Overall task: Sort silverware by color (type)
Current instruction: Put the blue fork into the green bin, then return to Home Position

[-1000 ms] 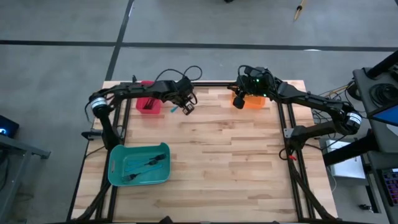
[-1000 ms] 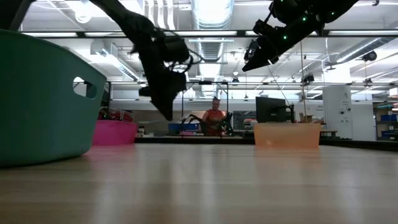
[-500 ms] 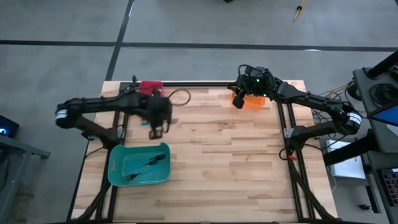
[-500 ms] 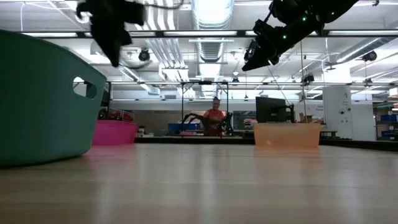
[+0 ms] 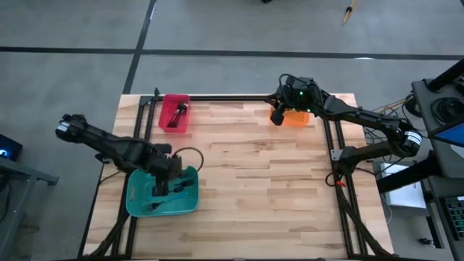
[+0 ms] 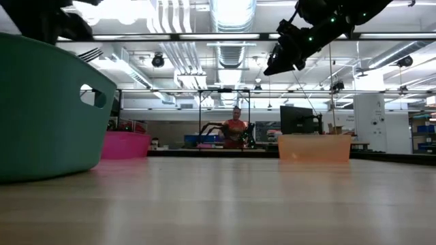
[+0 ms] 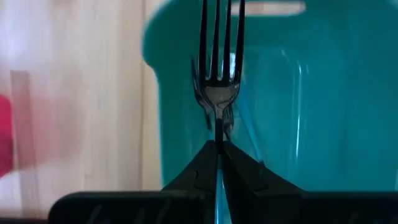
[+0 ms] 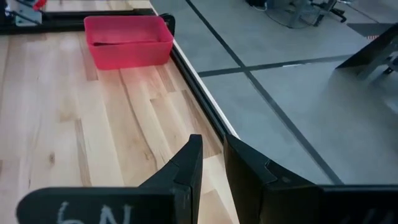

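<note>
My left gripper [image 5: 164, 183] hangs over the teal bin [image 5: 138, 204] at the near left, shut on a fork [image 7: 219, 74] with a dark metal head. The fork's tines [image 6: 90, 54] show just above the bin's rim in the low view. Several more forks [image 5: 174, 191] lie in the teal bin. Several dark pieces lie in the red bin [image 5: 169, 119] at the far left. My right gripper [image 5: 276, 117] waits high beside the orange bin [image 5: 296, 118] at the far edge. Its fingers [image 8: 193, 163] are slightly apart with nothing between them. My left gripper pinches the fork's neck [image 7: 218, 132], just behind the head, between its two fingertips. The fork runs roughly level across the fingers, and its tines stick out to the side above the teal bin. It is lifted clear of the bin.
Black frame rails [image 5: 232, 97] run along the table's far edge and down both sides. The middle of the wooden table [image 5: 261, 188] is bare. A person [image 6: 236, 129] sits far behind the table in the room.
My left gripper has swung with the fork from beside the red bin at the far edge toward the table's near left. It now stands over the teal bin and has rolled on the way. My right arm has kept still.
</note>
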